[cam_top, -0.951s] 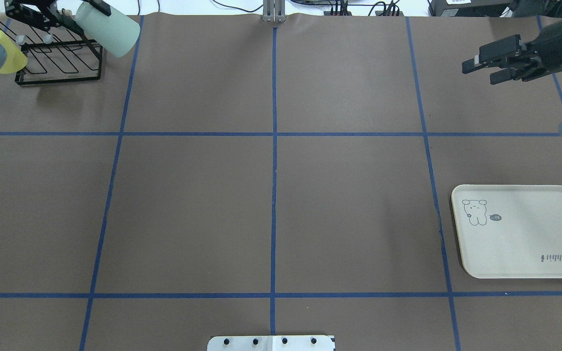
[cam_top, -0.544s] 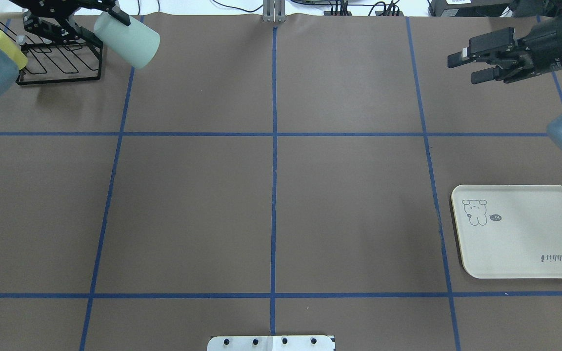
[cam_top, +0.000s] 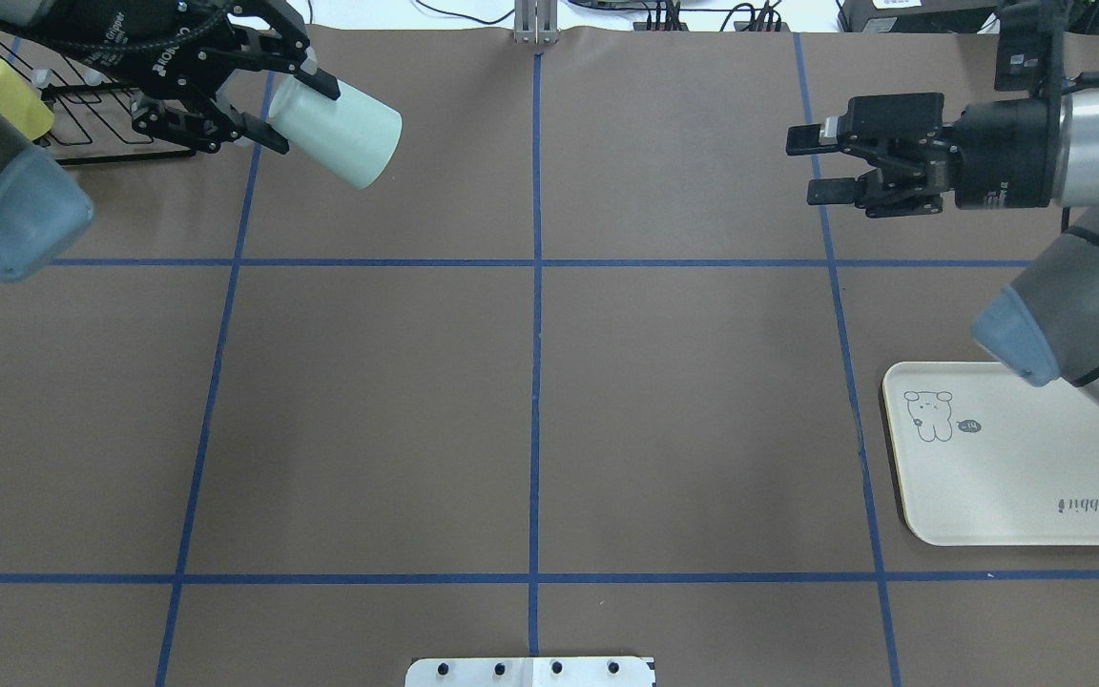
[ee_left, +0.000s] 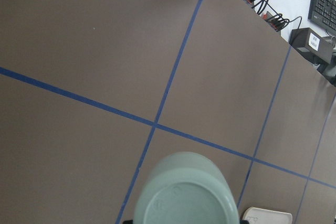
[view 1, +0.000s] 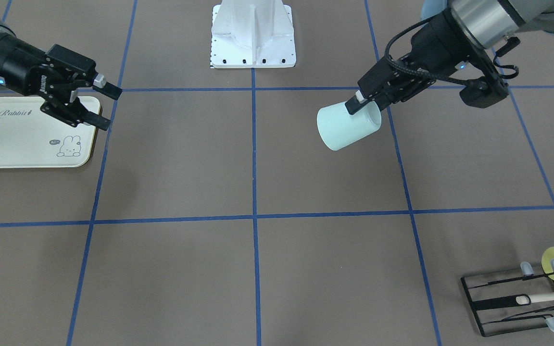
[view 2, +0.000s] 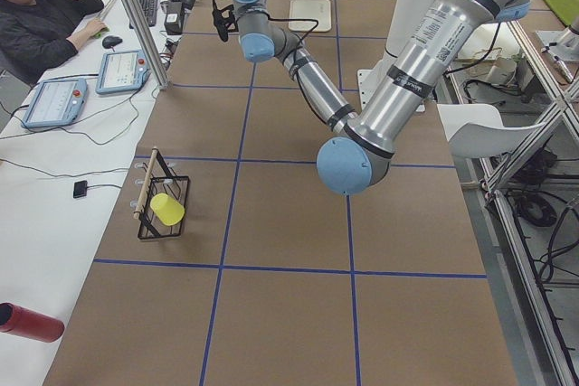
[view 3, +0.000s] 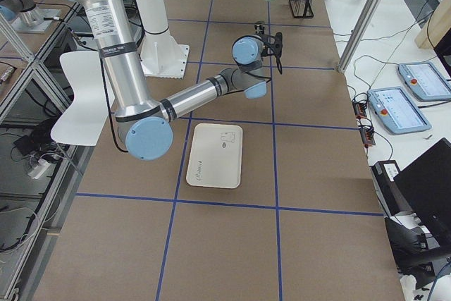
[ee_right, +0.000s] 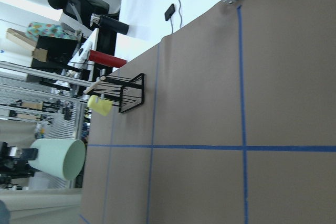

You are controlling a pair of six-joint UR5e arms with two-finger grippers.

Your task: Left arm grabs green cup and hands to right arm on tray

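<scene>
Overhead exterior: the left pincer [cam_top: 297,116] grips the green cup [cam_top: 347,134] sideways above the tabletop [cam_top: 530,420], its free end offered toward the right pincer [cam_top: 809,170], which is spread wide, likely for the handover. The tray [cam_top: 1017,520] lies bare.

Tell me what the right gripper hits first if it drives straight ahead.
Probably the tabletop, below the green cup in the left gripper. From the right gripper the way across the table looks free, though relative height is unclear.

Open table [cam_top: 683,382] spans between left pincer [cam_top: 300,116] and right pincer [cam_top: 802,170]; wire rack [view 1: 496,303] stands near the left one.
</scene>
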